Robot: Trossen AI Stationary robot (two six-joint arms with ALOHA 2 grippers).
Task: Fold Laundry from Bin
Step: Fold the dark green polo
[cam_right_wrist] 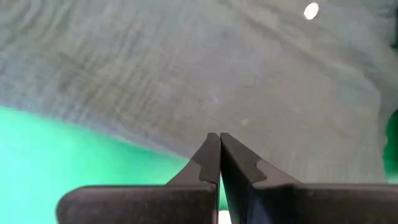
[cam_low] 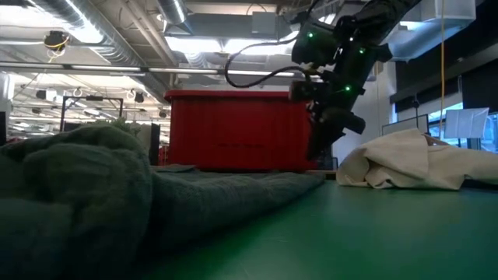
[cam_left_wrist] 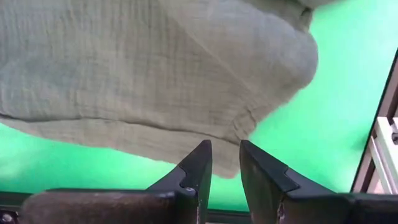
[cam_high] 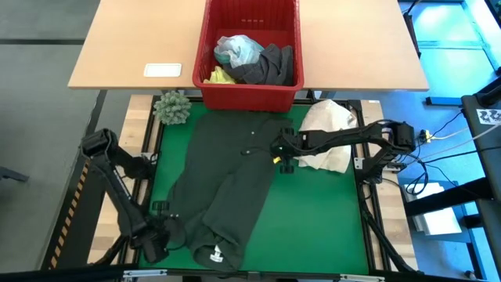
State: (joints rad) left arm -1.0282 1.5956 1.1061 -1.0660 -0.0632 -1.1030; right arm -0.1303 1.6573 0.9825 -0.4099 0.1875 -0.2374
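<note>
1. Left gripper (cam_high: 160, 239) sits low at the near-left corner of the green mat (cam_high: 313, 227), right by a sleeve at the collar end of the dark green-black shirt (cam_high: 235, 180). In its wrist view the fingers (cam_left_wrist: 198, 163) stand a little apart with a clear gap, and the cloth edge lies just ahead of the tips, not between them. So it's holding nothing, as far as I can see.

2. The shirt is spread flat with its long axis running from the near-left corner up toward the red bin (cam_high: 250, 47), slightly slanted. From the left gripper the whole garment lies up and to the right.

3. Right gripper (cam_high: 280, 155) is over the shirt's right edge toward the bin end, fingers pressed together with no cloth visibly between them. The shirt lies directly under it and off to its left; the cream-white bundle (cam_high: 329, 133) is just to its right.

4. My guess: the next move is a lengthwise fold, so the left gripper is the nearer one for the collar end and the right one for the side edge.

5. The bin beyond the mat has more laundry (cam_high: 254, 63) in it.
</note>
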